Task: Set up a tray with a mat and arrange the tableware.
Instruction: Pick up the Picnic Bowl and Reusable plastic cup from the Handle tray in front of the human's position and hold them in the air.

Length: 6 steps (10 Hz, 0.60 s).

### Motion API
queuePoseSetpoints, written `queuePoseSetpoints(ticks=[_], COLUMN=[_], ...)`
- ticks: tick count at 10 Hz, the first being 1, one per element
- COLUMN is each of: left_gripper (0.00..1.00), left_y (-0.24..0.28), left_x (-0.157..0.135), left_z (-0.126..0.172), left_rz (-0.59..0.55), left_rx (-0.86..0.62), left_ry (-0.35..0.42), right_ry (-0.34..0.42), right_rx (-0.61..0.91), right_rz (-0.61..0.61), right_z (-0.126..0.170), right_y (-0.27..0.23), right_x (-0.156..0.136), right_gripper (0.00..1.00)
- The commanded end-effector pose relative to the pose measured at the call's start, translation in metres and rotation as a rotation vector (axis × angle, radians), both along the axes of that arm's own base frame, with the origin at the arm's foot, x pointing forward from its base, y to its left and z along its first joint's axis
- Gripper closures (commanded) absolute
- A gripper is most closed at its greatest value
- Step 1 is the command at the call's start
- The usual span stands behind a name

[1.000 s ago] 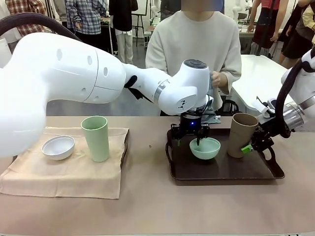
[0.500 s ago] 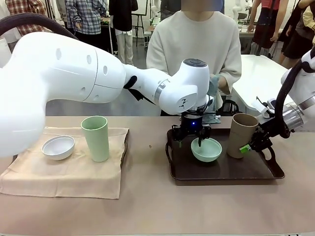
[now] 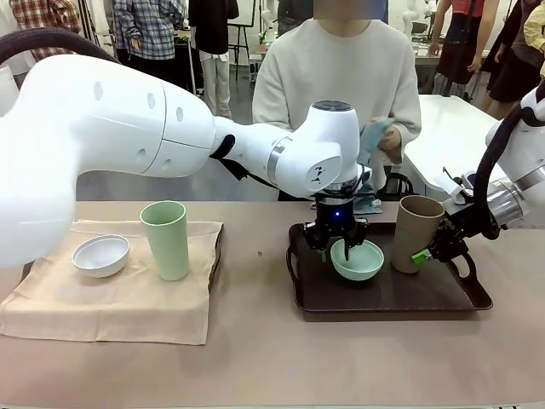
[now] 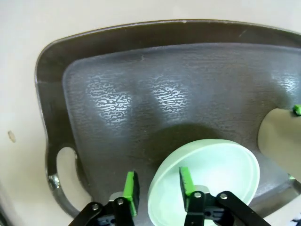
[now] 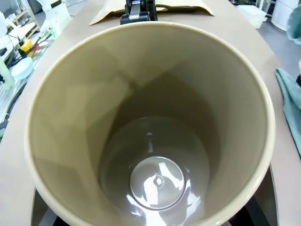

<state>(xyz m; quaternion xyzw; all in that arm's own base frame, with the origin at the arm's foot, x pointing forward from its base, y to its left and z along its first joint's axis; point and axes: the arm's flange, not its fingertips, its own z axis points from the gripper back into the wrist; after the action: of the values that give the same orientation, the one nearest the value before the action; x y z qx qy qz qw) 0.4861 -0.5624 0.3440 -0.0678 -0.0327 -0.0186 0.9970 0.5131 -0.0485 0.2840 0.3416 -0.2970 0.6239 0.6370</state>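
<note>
Tray [image 3: 387,295]: right hand [image 3: 423,254] half behind taupe cup [image 3: 415,228]

Left arm [image 3: 128,128]: glossy white, bulbous shells, a silver ring [image 3: 274,160] at one joint, a dark hose [image 3: 51,36] arching behind; right arm [image 3: 528,153]: white, wrapped by a black cable [image 3: 487,183]; left gripper [image 4: 158,184]: black linkage, green pads [image 4: 131,187], small screws.

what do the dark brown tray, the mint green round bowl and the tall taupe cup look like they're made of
Dark brown tray: likely moulded plastic; embossed wavy grain catching light, semi-gloss.
Mint green round bowl: probably matte plastic; even colour, soft sheen, thin rim.
Tall taupe cup: probably plastic too; matte walls, glossy base with a moulded ring in the middle.
</note>
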Motion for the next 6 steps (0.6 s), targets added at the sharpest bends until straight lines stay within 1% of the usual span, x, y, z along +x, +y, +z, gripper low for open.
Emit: queuePoseSetpoints(ticks=[1,2,3,4,5,6], left_gripper=[1.0,1.0,1.0,1.0,1.0,1.0], left_y=[0.0015,0.001,0.001,0.0006,0.0003,0.0005], left_x=[0.004,0.0046,0.0047,0.0054,0.0055,0.0056], left_z=[0.0031,0.0032,0.0034,0.0036,0.004,0.0048], left_rz=[-0.015,-0.014,-0.012,-0.012,-0.014,-0.016], left_rx=[0.009,0.01,0.01,0.013,0.017,0.02], left_ry=[0.018,0.016,0.016,0.016,0.015,0.014], right_ry=[-0.018,-0.018,-0.018,-0.018,-0.019,-0.02], right_rx=[0.036,0.036,0.035,0.036,0.036,0.039], right_rz=[0.005,0.007,0.007,0.009,0.011,0.012], right_z=[-0.0034,-0.0038,-0.004,-0.0044,-0.0043,-0.0046], right_y=[0.0012,0.0012,0.0009,0.0009,0.0006,0.0005], right_x=[0.0041,0.0043,0.0043,0.0045,0.0044,0.0044], right_gripper=[1.0,0.8,0.8,1.0,0.8,1.0])
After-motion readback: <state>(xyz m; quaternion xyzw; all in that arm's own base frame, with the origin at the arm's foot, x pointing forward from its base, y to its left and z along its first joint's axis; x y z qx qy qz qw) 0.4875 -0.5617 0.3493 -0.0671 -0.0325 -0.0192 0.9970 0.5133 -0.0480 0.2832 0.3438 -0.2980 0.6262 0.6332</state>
